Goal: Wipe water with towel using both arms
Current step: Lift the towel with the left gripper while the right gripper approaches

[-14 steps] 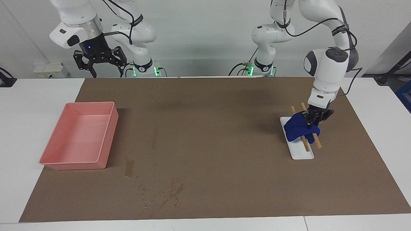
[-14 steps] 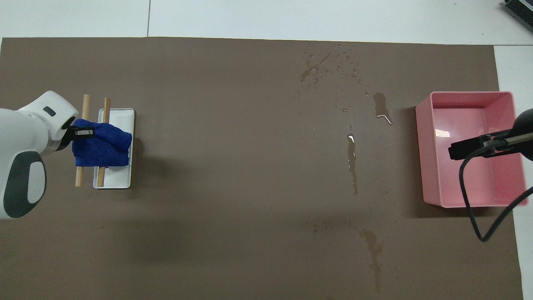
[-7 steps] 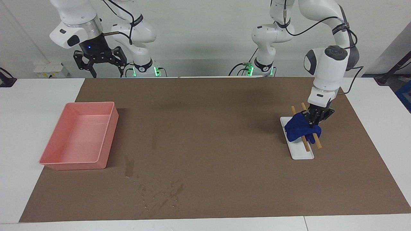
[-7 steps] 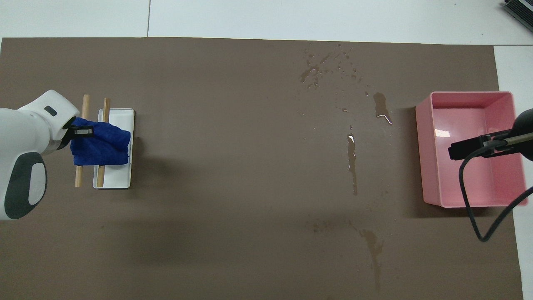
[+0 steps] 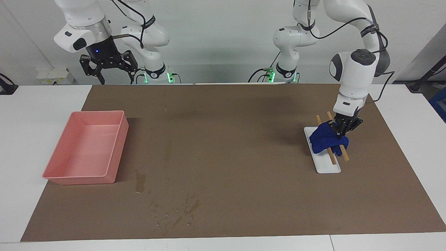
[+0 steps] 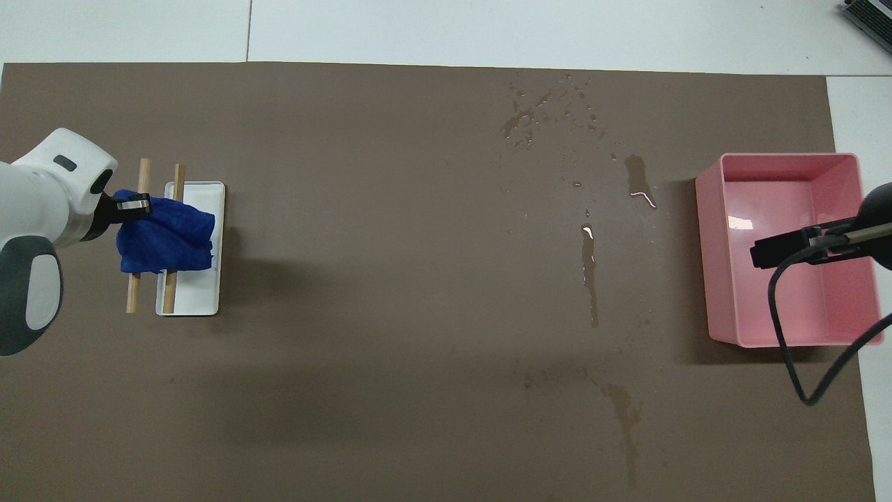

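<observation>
You had the left gripper (image 5: 340,130) clamped on the blue towel (image 5: 324,139), which lay draped over two wooden rods (image 5: 331,157) on the white tray (image 5: 329,167) at the left arm's end of the mat (image 5: 244,132). Only the pickup was done. The water (image 5: 174,209) sat unwiped, well apart from the tray toward the right arm's end and spread across the mat's depth, near the pink bin (image 5: 87,150). Your right gripper (image 5: 108,66) waited high above the table near the bin, jaws spread and empty. Carrying the towel over and wiping were left.
</observation>
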`<state>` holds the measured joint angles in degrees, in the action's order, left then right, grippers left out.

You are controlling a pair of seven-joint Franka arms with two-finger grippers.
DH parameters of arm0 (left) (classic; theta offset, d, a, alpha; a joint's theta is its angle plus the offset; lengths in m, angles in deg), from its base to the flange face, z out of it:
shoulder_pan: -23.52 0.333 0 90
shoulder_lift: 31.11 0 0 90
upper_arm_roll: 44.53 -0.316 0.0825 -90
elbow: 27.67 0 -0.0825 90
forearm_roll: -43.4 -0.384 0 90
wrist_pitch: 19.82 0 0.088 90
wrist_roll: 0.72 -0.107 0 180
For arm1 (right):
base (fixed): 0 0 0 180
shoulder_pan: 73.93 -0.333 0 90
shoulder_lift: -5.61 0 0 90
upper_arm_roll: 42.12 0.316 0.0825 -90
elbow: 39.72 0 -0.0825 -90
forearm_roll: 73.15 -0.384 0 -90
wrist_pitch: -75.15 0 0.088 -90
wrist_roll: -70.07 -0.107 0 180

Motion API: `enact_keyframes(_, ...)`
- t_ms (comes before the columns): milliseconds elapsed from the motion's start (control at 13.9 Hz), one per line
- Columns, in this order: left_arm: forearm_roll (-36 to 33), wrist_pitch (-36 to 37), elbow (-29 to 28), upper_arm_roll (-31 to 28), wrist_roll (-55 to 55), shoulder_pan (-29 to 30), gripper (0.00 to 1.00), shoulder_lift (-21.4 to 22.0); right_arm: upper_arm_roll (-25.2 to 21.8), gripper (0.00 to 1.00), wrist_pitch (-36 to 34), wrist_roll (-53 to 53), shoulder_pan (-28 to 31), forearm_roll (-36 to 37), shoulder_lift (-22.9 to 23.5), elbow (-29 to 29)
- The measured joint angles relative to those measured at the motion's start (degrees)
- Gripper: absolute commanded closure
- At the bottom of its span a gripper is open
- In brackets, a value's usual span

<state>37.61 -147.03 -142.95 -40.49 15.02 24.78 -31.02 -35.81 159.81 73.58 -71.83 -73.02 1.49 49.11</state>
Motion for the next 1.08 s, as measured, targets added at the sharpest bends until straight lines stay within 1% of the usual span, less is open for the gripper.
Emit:
enact_keyframes(144,8.7,6.0,4.8,0.2,4.3,-1.6,1.0,0.3,0.0,0.0,0.0,0.0,0.0,0.0,0.0,0.0)
enact_keyframes(288,16.0,10.7,8.2,0.9,10.8,-2.2,1.0,1.0,0.0,0.0,0.0,0.0,0.0,0.0,0.0,0.1)
enact_keyframes(431,22.5,13.1,10.1,3.0,21.2,-2.3,1.0,1.7,0.0,0.0,0.0,0.0,0.0,0.0,0.0,0.1)
enact_keyframes(647,31.2,13.3,10.4,8.5,41.4,-2.5,1.0,2.1,0.0,0.0,-0.3,-0.3,0.0,-0.5,-0.2,0.7)
enact_keyframes(791,36.8,12.9,10.5,11.8,52.0,-2.6,1.0,2.1,-0.2,0.0,-0.3,-3.7,0.5,-4.8,-0.7,2.0)
enact_keyframes(934,41.0,11.4,10.5,13.5,59.1,-3.3,1.0,2.1,-0.5,0.0,0.4,-9.7,0.7,-8.8,-1.5,3.7)
enact_keyframes(1078,43.4,8.2,10.5,13.8,66.3,-6.0,1.0,2.1,-0.6,0.0,4.1,-15.6,0.8,-14.3,-2.6,6.6)
